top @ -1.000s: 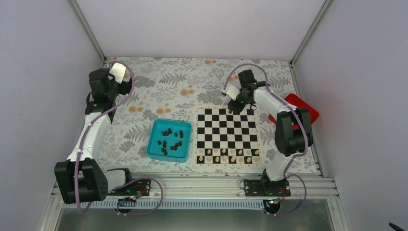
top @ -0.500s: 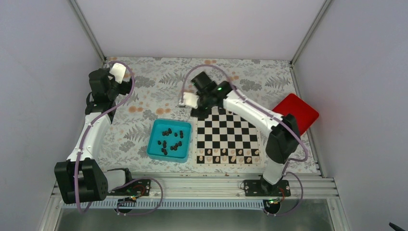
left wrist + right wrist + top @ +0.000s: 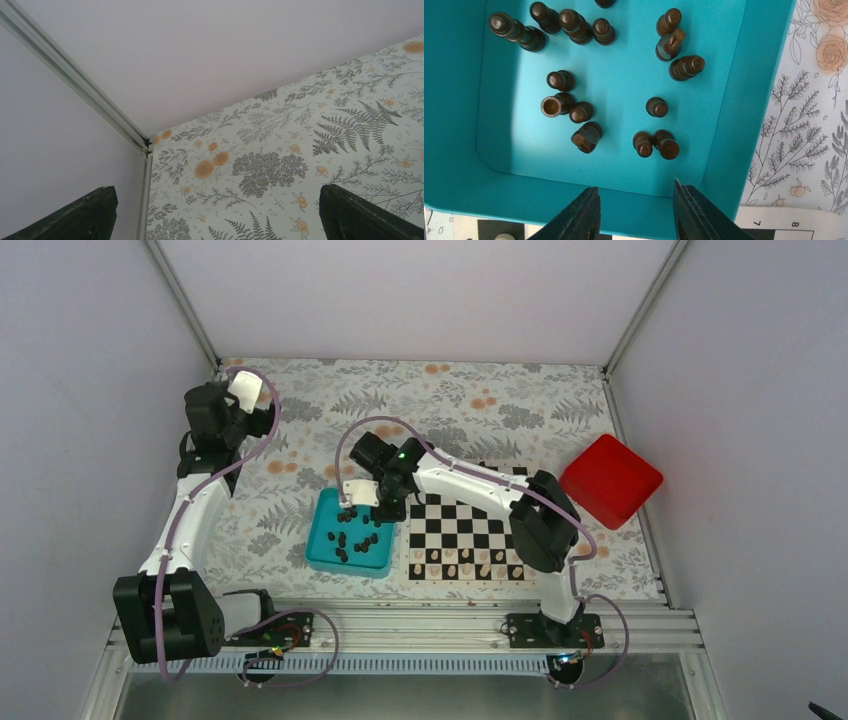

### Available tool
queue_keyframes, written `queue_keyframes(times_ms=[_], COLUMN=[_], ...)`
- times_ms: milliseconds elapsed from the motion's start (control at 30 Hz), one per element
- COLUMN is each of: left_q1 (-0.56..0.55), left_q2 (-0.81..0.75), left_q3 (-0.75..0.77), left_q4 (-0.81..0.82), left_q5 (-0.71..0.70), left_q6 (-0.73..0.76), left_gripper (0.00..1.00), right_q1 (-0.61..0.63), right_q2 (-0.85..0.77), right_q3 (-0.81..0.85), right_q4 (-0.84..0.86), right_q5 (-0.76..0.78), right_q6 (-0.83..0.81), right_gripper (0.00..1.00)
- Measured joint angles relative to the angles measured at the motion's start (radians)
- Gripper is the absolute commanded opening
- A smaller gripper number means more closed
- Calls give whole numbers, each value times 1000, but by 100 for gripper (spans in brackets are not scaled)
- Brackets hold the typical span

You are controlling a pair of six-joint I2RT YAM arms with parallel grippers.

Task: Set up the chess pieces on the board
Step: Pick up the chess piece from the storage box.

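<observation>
Several dark chess pieces point(image 3: 581, 111) lie scattered, mostly standing upright, in a teal tray point(image 3: 322, 553) to the left of the board point(image 3: 470, 525). My right gripper point(image 3: 385, 502) hangs over the tray's board-side wall. In the right wrist view the right gripper point(image 3: 636, 200) is open with nothing between its fingers, and the nearest pair of pieces point(image 3: 655, 144) lies just ahead of the tips. My left gripper point(image 3: 212, 418) is far off at the back left. The left gripper point(image 3: 216, 200) is open and empty over the patterned tabletop.
Pale chess pieces point(image 3: 470, 562) fill the board's two near rows. A red box point(image 3: 611, 480) sits right of the board. The right arm stretches across the board's far left part. The enclosure's walls meet in a corner post point(image 3: 75, 80) close to the left gripper.
My right arm has swung left from the board's far edge to over the teal tray, and its jaws have narrowed a little. The left arm has stayed still.
</observation>
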Motion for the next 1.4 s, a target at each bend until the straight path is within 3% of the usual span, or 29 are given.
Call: queue_keyframes(times_ms=[1033, 1400], left_q1=[0, 0], left_q2=[0, 0], left_q3=[-19, -19], left_q4=[4, 4], left_q5=[-5, -5], left_q6=[14, 15], left_gripper=[100, 100], right_q1=[75, 75], right_q2=[116, 134], right_q3=[-2, -5], right_q4=[8, 27], right_q5=[9, 16], right_q6=[-26, -35], right_gripper=[32, 5])
